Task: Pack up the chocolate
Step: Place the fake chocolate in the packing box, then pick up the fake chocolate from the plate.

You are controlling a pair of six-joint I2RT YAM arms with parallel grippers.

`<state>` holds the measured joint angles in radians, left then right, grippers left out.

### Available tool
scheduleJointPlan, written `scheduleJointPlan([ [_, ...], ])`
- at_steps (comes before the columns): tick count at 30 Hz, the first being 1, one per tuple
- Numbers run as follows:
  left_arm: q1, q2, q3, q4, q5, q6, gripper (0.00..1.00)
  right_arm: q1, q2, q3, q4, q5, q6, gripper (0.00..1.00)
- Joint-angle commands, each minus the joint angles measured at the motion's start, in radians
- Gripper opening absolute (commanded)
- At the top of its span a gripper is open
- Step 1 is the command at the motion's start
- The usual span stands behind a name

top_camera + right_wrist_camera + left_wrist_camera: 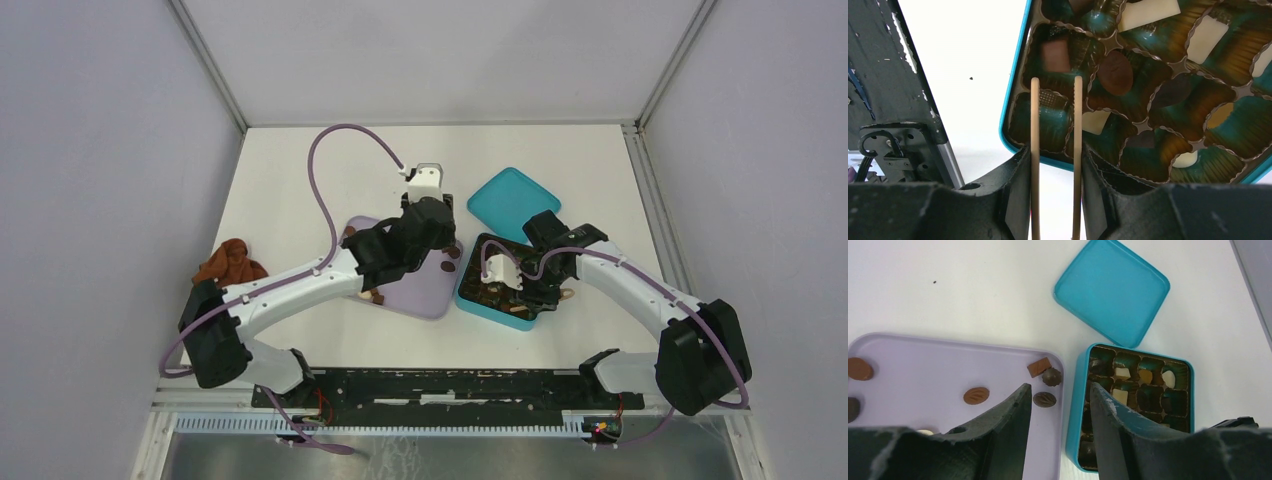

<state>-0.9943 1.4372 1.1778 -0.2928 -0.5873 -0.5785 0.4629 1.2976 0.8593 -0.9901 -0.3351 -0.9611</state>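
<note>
The open teal box (470, 300) holds a dark tray of cells with white, brown and dark chocolate (1115, 72) in several of them. More chocolate (976, 395) lies loose on the lavender tray (923, 370), including a dark oval (1044, 399) near its right rim. My left gripper (1059, 386) is open with nothing in it, above the gap between the tray and the box's left wall (1074, 405). My right gripper (1055, 149) is shut on beige tongs (1034, 150). The tongs' two arms stand apart over an empty corner cell, with a smooth brown square piece (1052, 98) lying in the next cell just beyond their tips.
The teal lid (513, 203) lies upside down behind the box. A rust-brown cloth lump (230, 262) sits at the table's left edge. The left arm reaches across the lavender tray (420, 295). Grey walls enclose the white table.
</note>
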Motion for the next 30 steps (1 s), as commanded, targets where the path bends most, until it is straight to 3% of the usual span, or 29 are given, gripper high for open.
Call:
scheduleJointPlan([
  [1, -0.001, -0.085, -0.011, -0.017, -0.068, -0.038, 0.53, 0.003, 0.001, 0.015, 0.002, 0.013, 0.015, 0.41],
  [6, -0.001, -0.132, -0.026, -0.047, -0.085, -0.044, 0.53, 0.003, -0.005, 0.046, -0.006, -0.003, 0.025, 0.38],
  [15, -0.001, -0.241, -0.038, -0.196, -0.127, -0.072, 0.57, 0.033, 0.045, 0.242, 0.005, -0.114, 0.079, 0.35],
  [22, 0.002, -0.384, -0.071, -0.372, -0.253, -0.167, 0.67, 0.190, 0.178, 0.420, 0.117, -0.077, 0.174, 0.36],
  [30, 0.070, -0.500, -0.102, -0.485, -0.236, -0.247, 0.74, 0.389, 0.396, 0.616, 0.178, 0.017, 0.208, 0.36],
])
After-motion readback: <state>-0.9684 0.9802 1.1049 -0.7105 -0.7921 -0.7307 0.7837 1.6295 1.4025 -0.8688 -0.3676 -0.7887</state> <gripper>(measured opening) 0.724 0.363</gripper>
